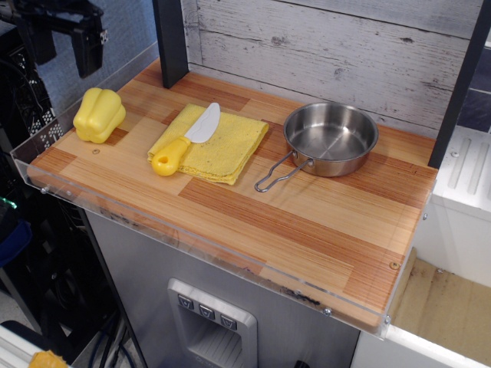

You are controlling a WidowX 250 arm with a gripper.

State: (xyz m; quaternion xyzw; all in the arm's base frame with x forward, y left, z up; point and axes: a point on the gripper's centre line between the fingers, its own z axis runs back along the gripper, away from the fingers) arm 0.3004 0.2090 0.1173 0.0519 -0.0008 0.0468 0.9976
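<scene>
A yellow toy bell pepper (99, 115) sits on the wooden counter (307, 222) near its far left corner. My black gripper (63, 55) hangs well above the pepper at the top left of the view, open and empty, with its two fingers (87, 54) pointing down and partly cut off by the frame edge. To the right of the pepper lies a yellow folded cloth (219, 146), and on it a toy knife (186, 139) with a yellow handle and a white blade.
A steel pan (330, 139) with a wire handle stands right of the cloth. A clear plastic lip (192, 241) borders the counter's front and left edges. A dark post (170, 42) rises at the back left, against a grey plank wall.
</scene>
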